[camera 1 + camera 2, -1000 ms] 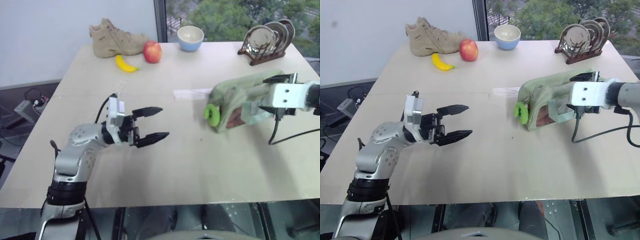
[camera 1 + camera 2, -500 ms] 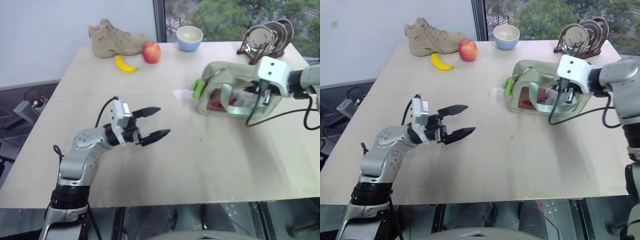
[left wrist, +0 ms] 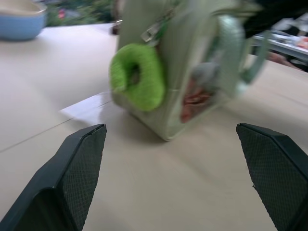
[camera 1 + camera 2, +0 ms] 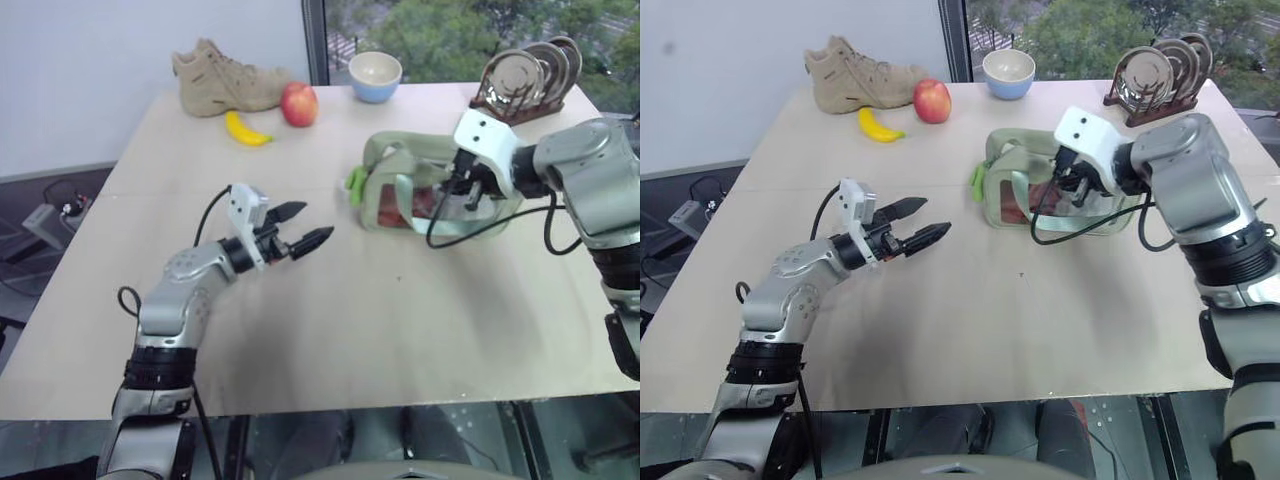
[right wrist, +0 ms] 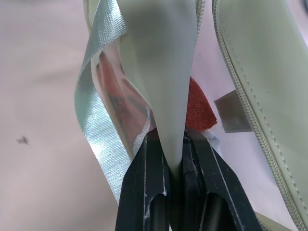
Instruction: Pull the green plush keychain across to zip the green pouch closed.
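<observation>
The green pouch [image 4: 400,170] sits at mid-table, right of centre, its clear window showing reddish contents. The lime-green plush keychain [image 4: 355,186] hangs at the pouch's left end and is ring-shaped in the left wrist view [image 3: 137,77]. My right gripper [image 4: 462,186] is at the pouch's right part. In the right wrist view [image 5: 174,139] it is shut on a pale green fabric flap of the pouch [image 5: 159,72]. My left gripper [image 4: 312,224] is open and empty, pointing at the keychain from the left with a short gap of bare table between them.
A tan shoe [image 4: 225,80], a red apple [image 4: 298,103] and a yellow banana [image 4: 246,130] lie at the far left. At the far edge stands a blue bowl [image 4: 375,75], with a plate rack [image 4: 525,80] to its right. A black cable [image 4: 455,232] loops under my right wrist.
My right gripper shut on the pouch and pulled it left toward the table's middle, turning it. My left gripper moved forward toward the keychain, still open.
</observation>
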